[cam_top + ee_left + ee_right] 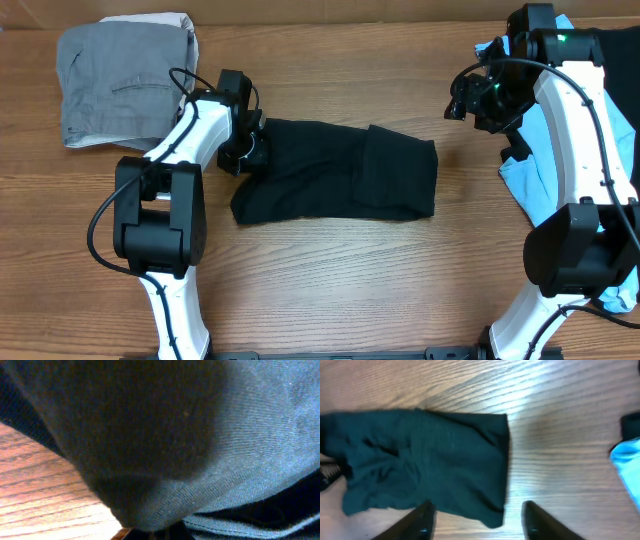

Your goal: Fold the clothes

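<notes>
A black garment point(330, 172) lies partly folded in the middle of the wooden table, its right part doubled over. My left gripper point(246, 150) is at the garment's upper left edge. In the left wrist view the dark fabric point(200, 435) fills the frame and bunches down into the jaws, so the gripper looks shut on it. My right gripper point(468, 100) is up above the table to the right of the garment, open and empty. In the right wrist view its fingers point(477, 525) are spread wide over the garment's right edge point(425, 460).
A folded grey garment point(125, 75) lies at the back left. A light blue cloth point(545, 170) and a black cloth point(615, 60) lie at the right edge beside the right arm. The blue cloth also shows in the right wrist view point(627, 460).
</notes>
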